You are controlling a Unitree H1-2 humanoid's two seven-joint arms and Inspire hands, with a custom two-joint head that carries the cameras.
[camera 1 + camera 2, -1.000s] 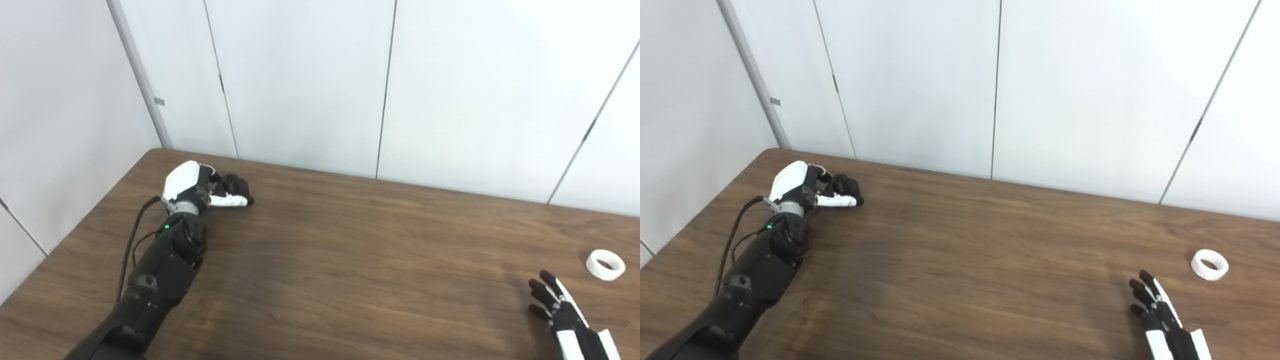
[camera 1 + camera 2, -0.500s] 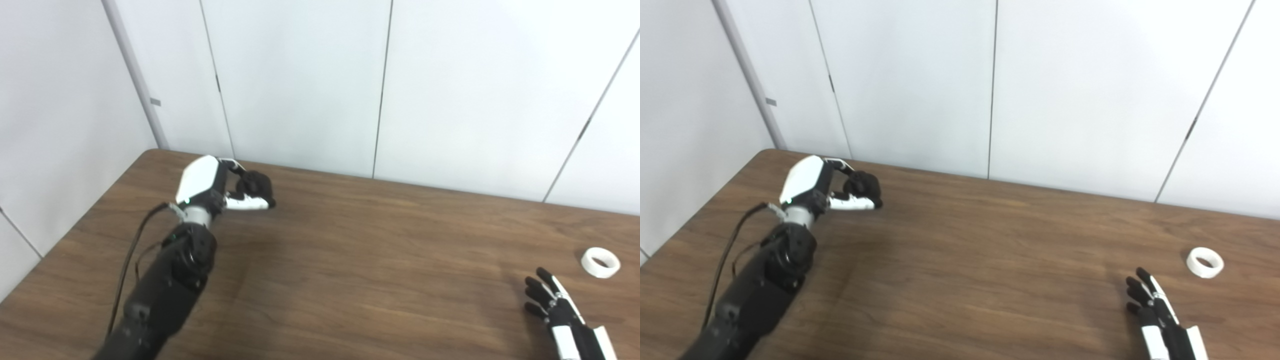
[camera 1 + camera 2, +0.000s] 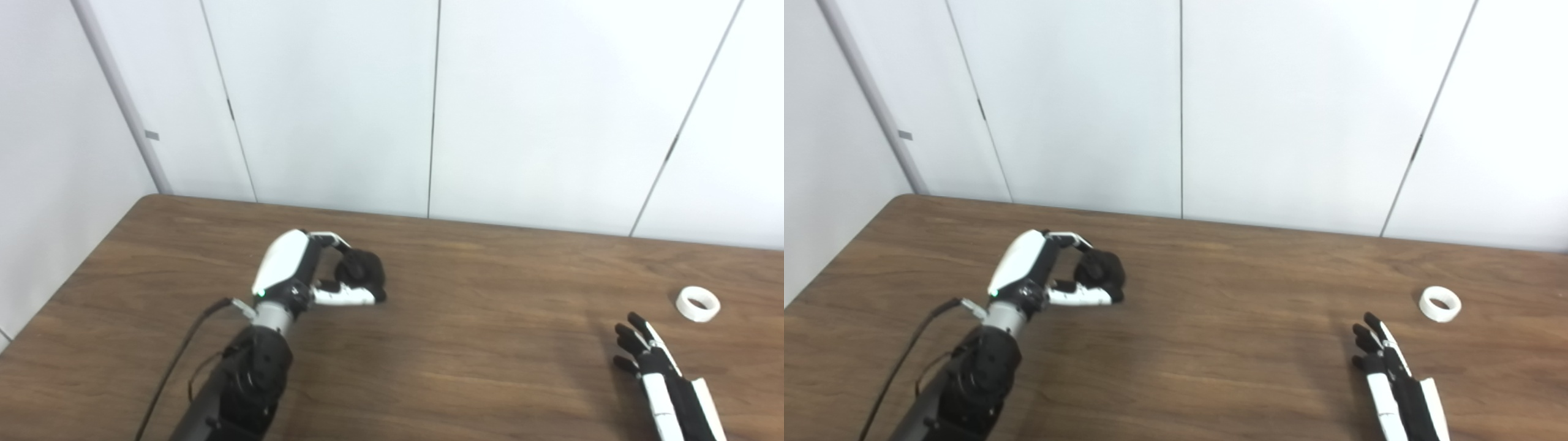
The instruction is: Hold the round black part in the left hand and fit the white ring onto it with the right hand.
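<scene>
While left robot hand (image 3: 306, 272) grips black part (image 3: 361, 272), right robot hand (image 3: 658, 373) hovers open.

Bare counter (image 3: 478, 343) lies between left hand (image 3: 318, 278) and right hand (image 3: 658, 373). Ring (image 3: 697, 304) sits near right hand, open wood between them. Wall (image 3: 429, 104) bounds the far edge.

L hand (image 3: 306, 275) clenched, R hand (image 3: 661, 373) open
</scene>
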